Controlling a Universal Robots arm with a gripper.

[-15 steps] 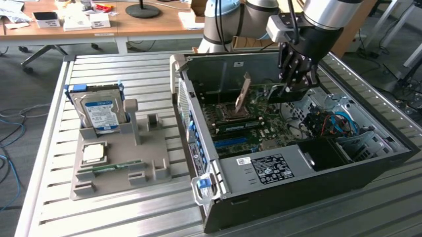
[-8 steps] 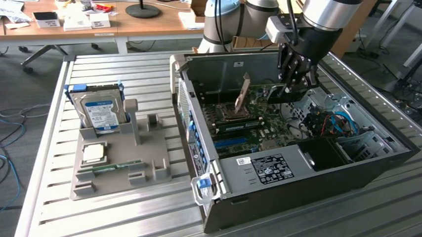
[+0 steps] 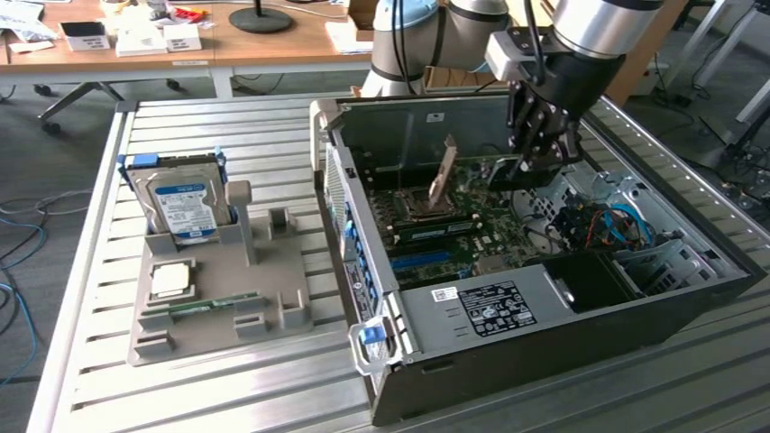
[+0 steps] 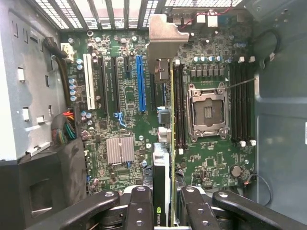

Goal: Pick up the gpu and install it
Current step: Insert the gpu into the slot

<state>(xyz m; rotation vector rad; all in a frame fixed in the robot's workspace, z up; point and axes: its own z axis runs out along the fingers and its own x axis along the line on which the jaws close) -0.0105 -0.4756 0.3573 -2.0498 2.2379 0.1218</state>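
The gripper holds the gpu edge-on between its fingers, above the green motherboard. The card's silver bracket appears between the blue slot and the CPU socket.

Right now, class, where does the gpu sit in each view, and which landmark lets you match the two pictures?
Exterior view: the gpu stands upright inside the open computer case, gripped by the tool, over the motherboard.
Wrist view: the gpu is seen edge-on between the tool's fingers, its silver bracket at the far end.
Shared landmark: the CPU socket, beside the card in both.
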